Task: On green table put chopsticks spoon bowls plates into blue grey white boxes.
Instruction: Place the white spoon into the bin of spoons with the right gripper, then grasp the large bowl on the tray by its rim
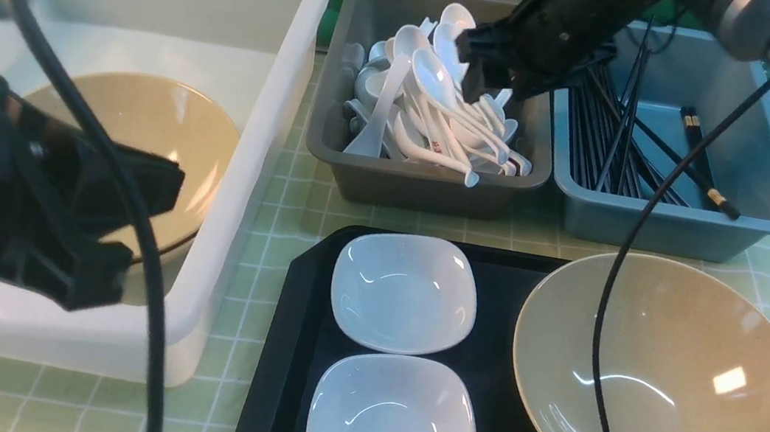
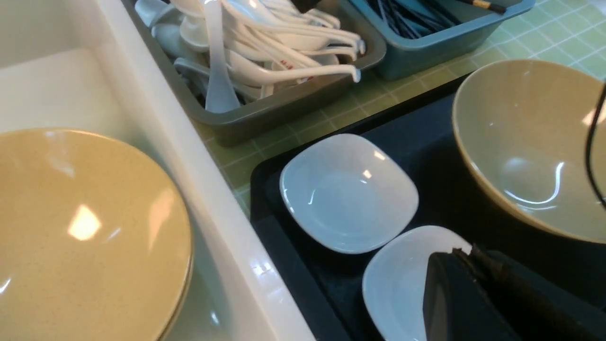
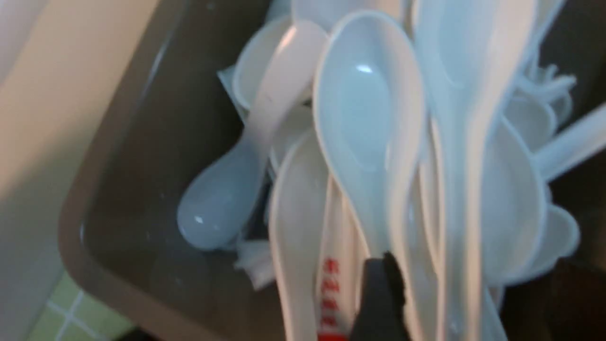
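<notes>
spoon handle (image 3: 331,237), red characters (image 3: 329,284), too blurred to read

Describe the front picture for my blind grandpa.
The right arm's fingers hang over a grey box heaped with white spoons, beside a blue box of black chopsticks. Nearer, a black tray holds two white dishes and a tan bowl; another tan bowl sits in the white box.

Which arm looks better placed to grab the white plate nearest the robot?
Probably left. The left tool hangs over the white box, to the left of that white plate; the right tool is far back over the grey box of spoons.
</notes>
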Robot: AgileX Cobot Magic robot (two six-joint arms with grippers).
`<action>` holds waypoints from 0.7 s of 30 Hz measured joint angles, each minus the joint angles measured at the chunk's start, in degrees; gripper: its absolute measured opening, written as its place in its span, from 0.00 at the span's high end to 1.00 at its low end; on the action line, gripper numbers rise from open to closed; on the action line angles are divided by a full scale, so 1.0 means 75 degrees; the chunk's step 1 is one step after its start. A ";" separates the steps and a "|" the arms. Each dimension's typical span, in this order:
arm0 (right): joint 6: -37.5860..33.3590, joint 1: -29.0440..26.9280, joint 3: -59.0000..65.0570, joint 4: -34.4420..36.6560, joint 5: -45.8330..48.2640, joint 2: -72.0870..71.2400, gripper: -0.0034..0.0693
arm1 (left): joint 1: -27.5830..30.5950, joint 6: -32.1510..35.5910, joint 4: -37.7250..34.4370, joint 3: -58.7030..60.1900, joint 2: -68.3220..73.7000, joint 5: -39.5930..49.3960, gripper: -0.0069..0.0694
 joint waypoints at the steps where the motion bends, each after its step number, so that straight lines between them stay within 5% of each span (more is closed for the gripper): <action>1: -0.0005 -0.0018 0.0000 -0.0019 0.0436 -0.0210 0.28 | 0.0000 -0.0066 -0.0025 0.0171 0.0132 -0.0122 0.91; 14: -0.0489 -0.0026 0.0980 0.0583 0.1133 -0.3690 0.32 | 0.0000 -0.0337 -0.0694 -0.0231 0.2556 0.0208 0.74; 21: -0.1069 -0.0026 0.3696 0.0878 0.1133 -0.6818 0.53 | 0.0000 0.0431 -0.1859 -0.0468 0.3772 0.0372 0.44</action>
